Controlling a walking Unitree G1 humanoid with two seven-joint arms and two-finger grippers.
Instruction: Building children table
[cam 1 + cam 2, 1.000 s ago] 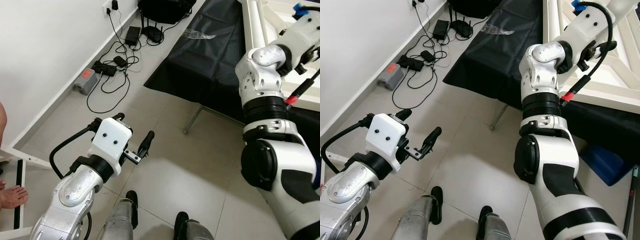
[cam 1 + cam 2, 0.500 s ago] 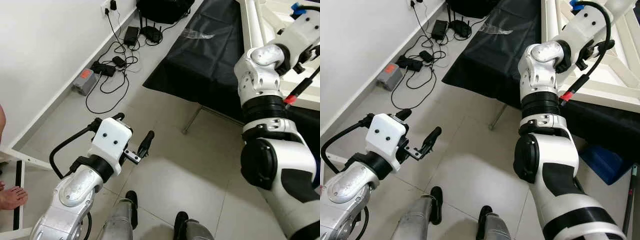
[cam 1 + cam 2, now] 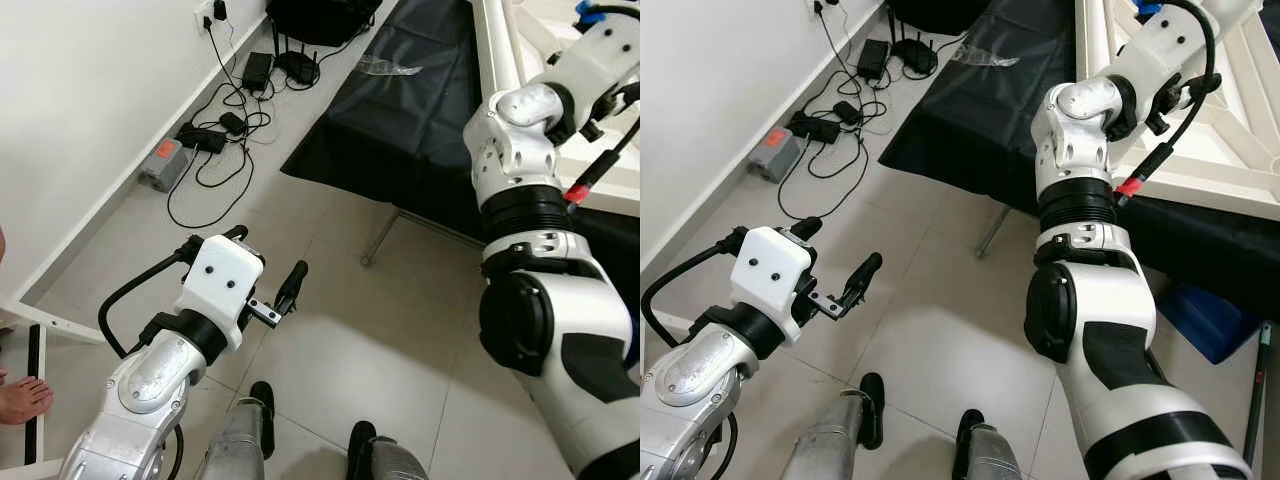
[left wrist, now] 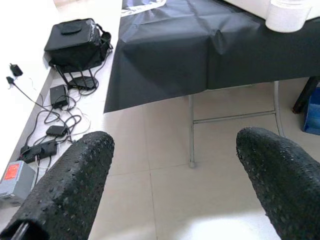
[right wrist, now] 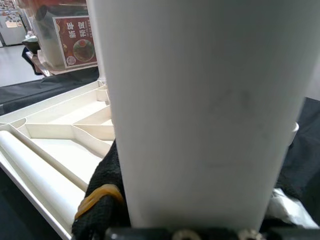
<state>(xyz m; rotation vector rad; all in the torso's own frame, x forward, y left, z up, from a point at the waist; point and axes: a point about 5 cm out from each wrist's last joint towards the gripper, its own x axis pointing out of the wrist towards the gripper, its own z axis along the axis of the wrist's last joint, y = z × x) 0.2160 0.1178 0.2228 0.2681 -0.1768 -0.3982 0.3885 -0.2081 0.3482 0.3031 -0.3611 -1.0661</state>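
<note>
Tiled floor, black-draped bench. Right gripper clamps white leg, held over tabletop; left gripper open, idle. Fitting pending.

My right arm appears shifted slightly toward the upper left of the frame over the white tabletop (my head camera has shifted a little).

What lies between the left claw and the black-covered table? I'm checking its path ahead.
Bare floor tiles, as the left wrist view shows. The left claw hangs open above them, with the black-covered table and its metal legs beyond.
</note>
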